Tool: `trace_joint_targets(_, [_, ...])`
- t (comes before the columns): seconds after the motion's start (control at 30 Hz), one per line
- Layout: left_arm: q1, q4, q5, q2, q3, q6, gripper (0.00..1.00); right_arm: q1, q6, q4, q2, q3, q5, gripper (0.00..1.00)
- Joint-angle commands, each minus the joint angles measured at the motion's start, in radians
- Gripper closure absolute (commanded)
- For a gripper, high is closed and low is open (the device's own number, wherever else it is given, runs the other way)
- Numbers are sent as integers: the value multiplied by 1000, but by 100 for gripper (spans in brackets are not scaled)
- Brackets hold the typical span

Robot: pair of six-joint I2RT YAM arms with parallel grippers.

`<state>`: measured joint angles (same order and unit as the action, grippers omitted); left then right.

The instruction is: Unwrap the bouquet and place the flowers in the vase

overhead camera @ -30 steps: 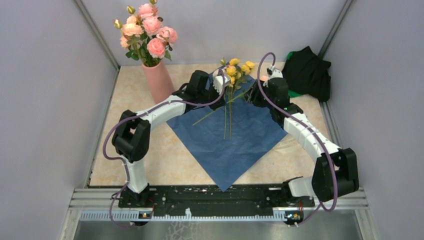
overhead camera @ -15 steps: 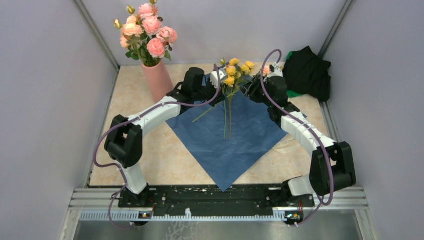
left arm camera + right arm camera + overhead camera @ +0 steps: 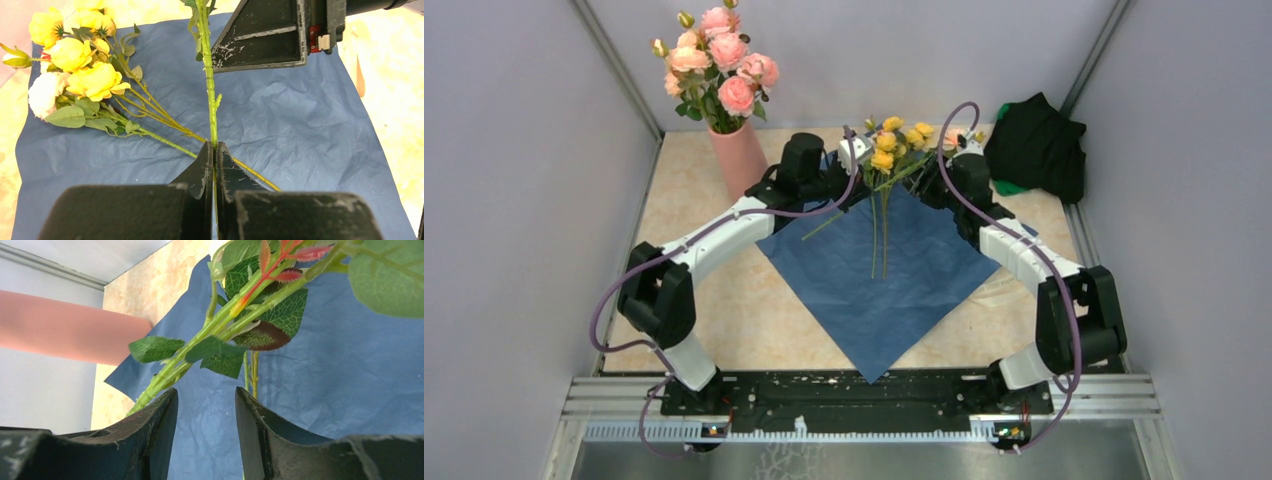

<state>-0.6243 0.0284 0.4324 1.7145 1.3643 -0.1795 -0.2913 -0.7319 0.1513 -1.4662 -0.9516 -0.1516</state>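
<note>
Unwrapping done: blue paper [image 3: 874,290] flat mid-tabletop, left gripper [image 3: 215,150] pinched on one stem [image 3: 210,95] of the flowers [image 3: 892,140], right gripper [image 3: 206,405] spread and empty; next, likely carry to vase [image 3: 740,160], far-left corner.

Plain grey walls [image 3: 514,200] enclose a beige marbled tabletop [image 3: 724,320].

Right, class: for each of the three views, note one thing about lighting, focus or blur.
Top view: soft even light, no glare, blue paper sharp. Left wrist view: flowers crisp, left fingers near the lens slightly soft. Right wrist view: nearest leaf blurred, paper creases clear.
</note>
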Motion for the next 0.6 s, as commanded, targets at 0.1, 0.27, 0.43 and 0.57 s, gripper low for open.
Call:
trace_joint_targets(0.1, [-8, 19, -14, -48, -16, -33, 100, 4, -10, 68, 6, -70, -25, 54])
trace_joint_targets(0.27, [-7, 18, -19, -33, 3, -37, 100, 4, -16, 66, 78, -27, -40, 54])
trace_joint_targets(0.43, [-8, 38, -14, 7, 57, -44, 100, 4, 7, 31, 133, -9, 4, 54])
trace_joint_targets(0.57, [-8, 20, 19, -5, 49, -29, 100, 10, 11, 30, 98, -34, -3, 54])
